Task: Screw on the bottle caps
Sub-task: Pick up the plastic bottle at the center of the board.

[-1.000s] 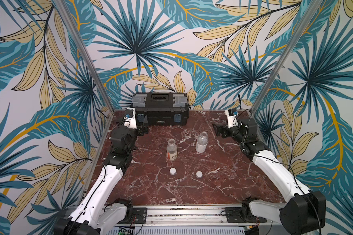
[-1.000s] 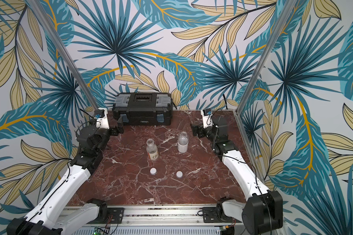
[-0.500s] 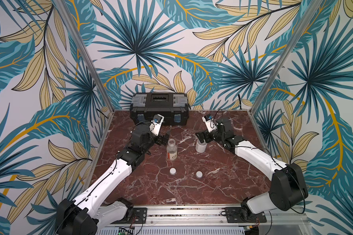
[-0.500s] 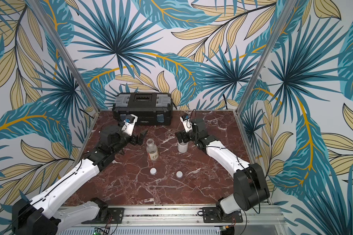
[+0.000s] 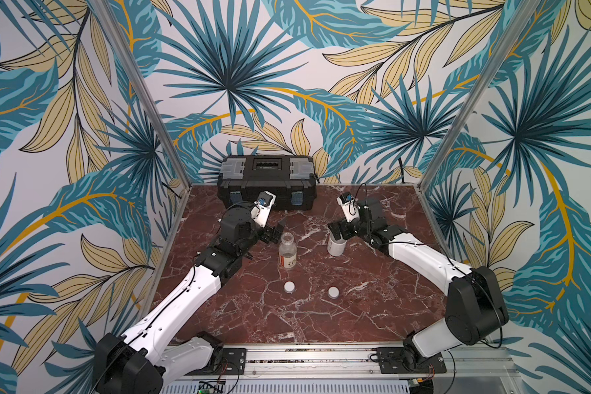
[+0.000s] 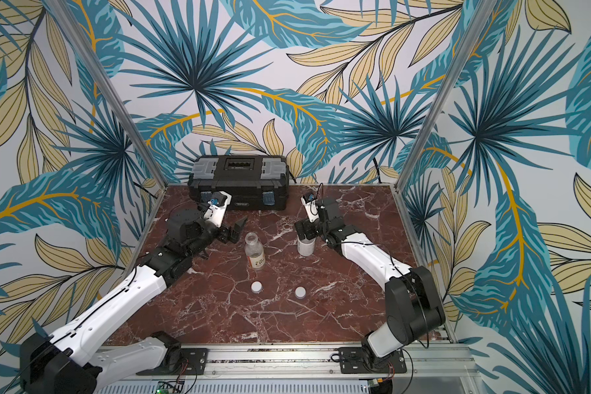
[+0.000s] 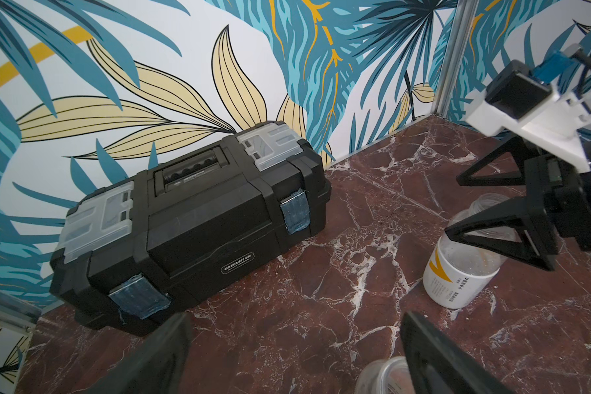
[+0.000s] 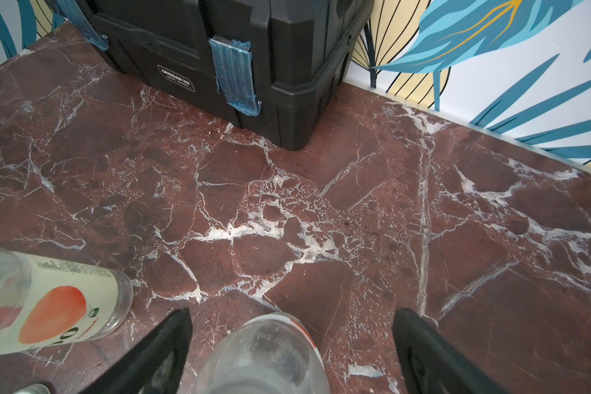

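The jaws of the right gripper [image 5: 339,232] stand wide apart, one finger on each side of the neck of the yellow-label bottle [image 5: 336,248]. The right wrist view shows a gap on both sides, so nothing is gripped. The jaws of the left gripper [image 5: 277,231] are spread just as wide and hold nothing. They hang just left of the red-label bottle [image 5: 287,254], and in the left wrist view its open mouth shows low between the fingers, close to one of them. Both bottles stand upright and uncapped near the middle of the marble table [image 5: 355,324], the red-label one to the left and slightly nearer. The left cap [image 5: 289,286] lies flat on the table just near of the red-label bottle. The right cap [image 5: 333,292] lies beside it to the right, near of the yellow-label bottle and apart from it. Neither cap touches a bottle or a gripper. A black toolbox [image 5: 267,184] sits shut at the far edge against the wall, left of centre, apart from both bottles. In both top views the left arm's wrist camera overlaps its front face. Counted: two bottles, two caps, one toolbox, two arms, each reaching in from its own side
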Controlling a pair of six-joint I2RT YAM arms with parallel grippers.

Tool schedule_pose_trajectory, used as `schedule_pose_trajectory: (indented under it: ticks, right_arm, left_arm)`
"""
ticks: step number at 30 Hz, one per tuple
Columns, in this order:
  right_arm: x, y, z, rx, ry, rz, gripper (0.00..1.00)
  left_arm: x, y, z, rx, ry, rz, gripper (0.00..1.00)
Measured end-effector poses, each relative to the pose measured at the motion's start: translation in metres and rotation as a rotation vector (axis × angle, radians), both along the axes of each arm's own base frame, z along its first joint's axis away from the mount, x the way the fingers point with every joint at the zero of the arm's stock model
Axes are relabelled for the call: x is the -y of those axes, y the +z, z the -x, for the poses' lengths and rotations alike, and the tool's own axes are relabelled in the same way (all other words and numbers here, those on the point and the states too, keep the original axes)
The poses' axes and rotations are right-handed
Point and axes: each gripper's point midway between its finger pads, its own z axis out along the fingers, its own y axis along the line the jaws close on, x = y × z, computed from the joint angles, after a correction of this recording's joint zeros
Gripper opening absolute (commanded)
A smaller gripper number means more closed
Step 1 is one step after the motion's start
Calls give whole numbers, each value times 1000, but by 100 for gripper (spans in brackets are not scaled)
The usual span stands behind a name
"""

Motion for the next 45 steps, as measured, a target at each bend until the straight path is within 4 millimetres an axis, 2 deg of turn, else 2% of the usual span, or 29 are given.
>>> schedule_pose_trajectory:
  ticks: [5, 14, 21, 38, 43, 45]
  right_arm:
    - [-1, -15, 2, -36, 7, 3, 95]
    - [-6, -19, 5, -56, 24, -13, 91]
    - [-7, -28, 6, -86, 30, -11, 91]
    - [-9, -26, 5, -87, 31, -22, 51]
    - [-6, -24, 13, -114, 28, -15, 47]
    - [-5, -18, 16, -126, 29, -12, 45]
  left_arm:
    - [0, -2, 1, -9, -2, -4, 100]
    - [5, -4, 2, -19, -18, -7, 100]
    - [12, 8, 4, -1, -46, 0, 100]
    - [19, 3, 2, -21, -71, -19, 100]
    - [22, 3, 3, -29, -84, -18, 100]
    - [24, 2, 3, -39, -96, -20, 100]
